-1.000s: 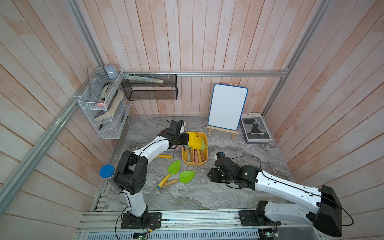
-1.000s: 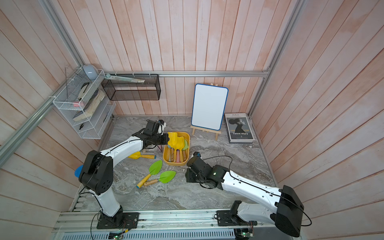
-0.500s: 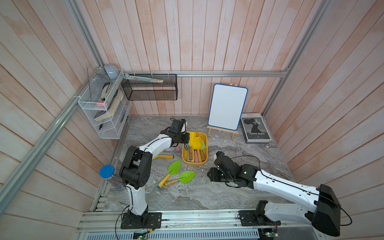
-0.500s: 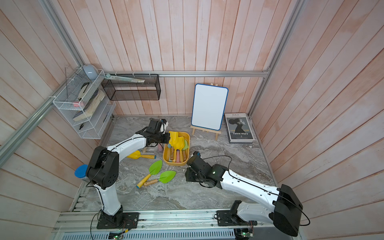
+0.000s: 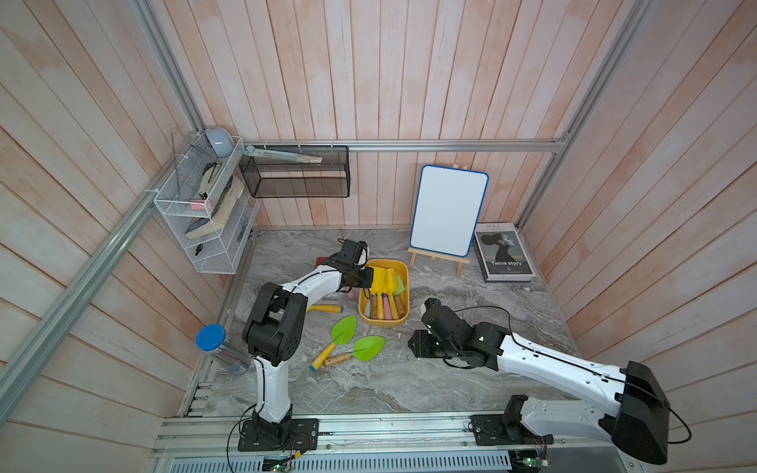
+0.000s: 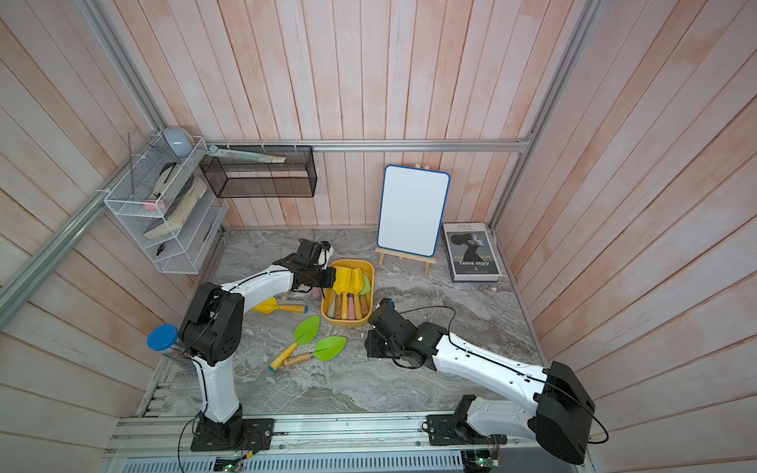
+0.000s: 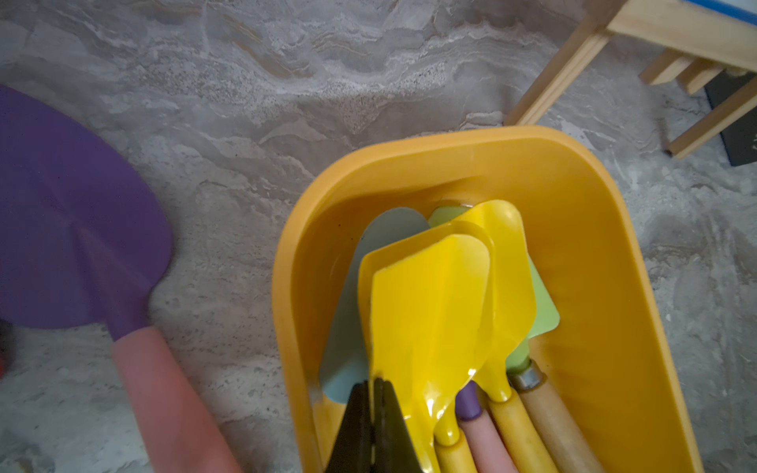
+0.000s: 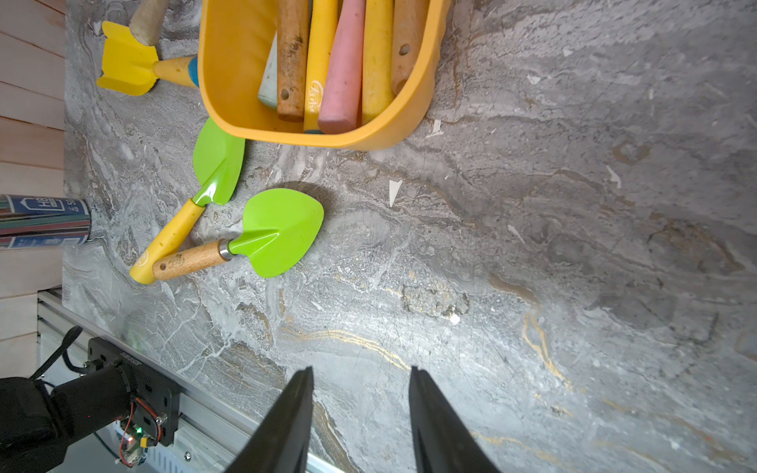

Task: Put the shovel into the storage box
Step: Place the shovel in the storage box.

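— orange-yellow plastic is filling the left wrist view. what are we looking at?

— we are looking at the storage box (image 7: 450, 143), a shallow tub sitting on the grey marbled table (image 5: 368, 385) near a small whiteboard (image 5: 448, 211). several shovels are lying inside it, with blades toward the back wall and handles toward the robot. the yellow shovel (image 7: 430, 307) is lying on top, over another yellow blade and pale blue and pale green ones.

— what are we seeing at the left gripper (image 7: 372, 393)?

— it is hanging over the box's rim on the left arm's side. its fingers (image 7: 356, 417) are pressing together against the edge of the yellow shovel's blade. we cannot tell whether that edge is caught between them.

— and the right gripper (image 8: 360, 405)?

— it is hovering low over bare table on the box's other side. we are seeing its fingers (image 8: 426, 409) standing moderately apart and gripping nothing.

— are we finding shovels outside the box?

— yes. a purple shovel (image 7: 69, 213) with a pink handle is lying just beside it. a yellow scoop (image 8: 127, 61) is lying near the same side. a green shovel with a wooden handle (image 8: 282, 229) and a green shovel with a yellow handle (image 8: 217, 159) are lying by the near end, handle ends side by side.
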### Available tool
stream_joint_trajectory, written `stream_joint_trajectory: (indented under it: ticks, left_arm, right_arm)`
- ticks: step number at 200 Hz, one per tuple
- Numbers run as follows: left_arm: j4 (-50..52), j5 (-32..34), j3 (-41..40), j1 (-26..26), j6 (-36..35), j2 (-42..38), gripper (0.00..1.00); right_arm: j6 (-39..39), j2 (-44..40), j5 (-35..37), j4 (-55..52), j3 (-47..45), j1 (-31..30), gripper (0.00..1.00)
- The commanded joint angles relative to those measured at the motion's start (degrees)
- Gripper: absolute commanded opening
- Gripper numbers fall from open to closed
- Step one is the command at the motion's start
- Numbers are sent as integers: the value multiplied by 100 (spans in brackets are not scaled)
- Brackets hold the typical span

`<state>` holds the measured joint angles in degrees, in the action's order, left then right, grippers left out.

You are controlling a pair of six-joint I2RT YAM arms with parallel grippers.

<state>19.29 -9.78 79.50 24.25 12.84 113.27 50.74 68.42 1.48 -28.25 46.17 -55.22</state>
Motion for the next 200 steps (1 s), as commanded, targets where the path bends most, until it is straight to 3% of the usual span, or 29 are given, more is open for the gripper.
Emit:
stream_joint_trajectory:
  ticks: [1,116,173,200]
  left_arm:
    - [-33,90,149,-8,-61,164,4]
    - [71,-28,304,5,-8,120,27]
    - [219,-7,437,66,34,-249,51]
    - [420,20,476,97,19,-634,54]
  right_arm:
    - [-82,19,-23,30,-49,53,43]
    - [-60,-23,-39,52,-100,82,43]
    - [-56,-45,-31,42,-133,82,44]
    - [-63,-83,-24,55,-144,88,44]
